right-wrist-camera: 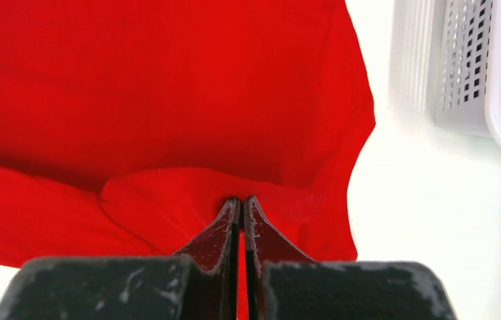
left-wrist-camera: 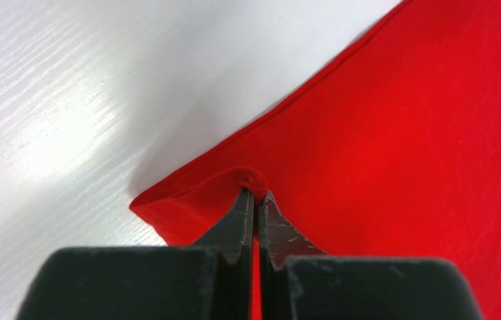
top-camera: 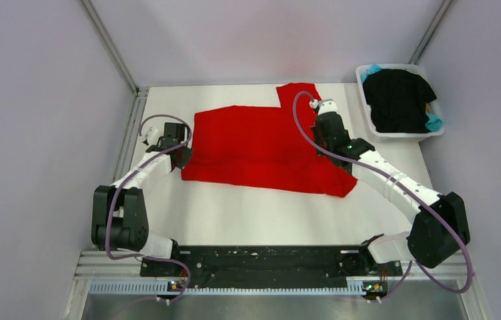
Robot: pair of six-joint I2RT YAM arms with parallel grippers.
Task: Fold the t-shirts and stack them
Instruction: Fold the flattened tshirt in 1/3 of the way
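Left hand (left-wrist-camera: 254,195) on crosswise red t-shirt (top-camera: 261,143)

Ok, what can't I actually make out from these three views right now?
Teal t-shirt: top view, nearly all buried under the black t-shirt in the tub; folded or not, unclear.
Red t-shirt: top view, its right side is covered by the right arm.
Layers pinched by the left gripper and right gripper: wrist views, fingers hide them.
Tub: right wrist view, cut off at the edge.
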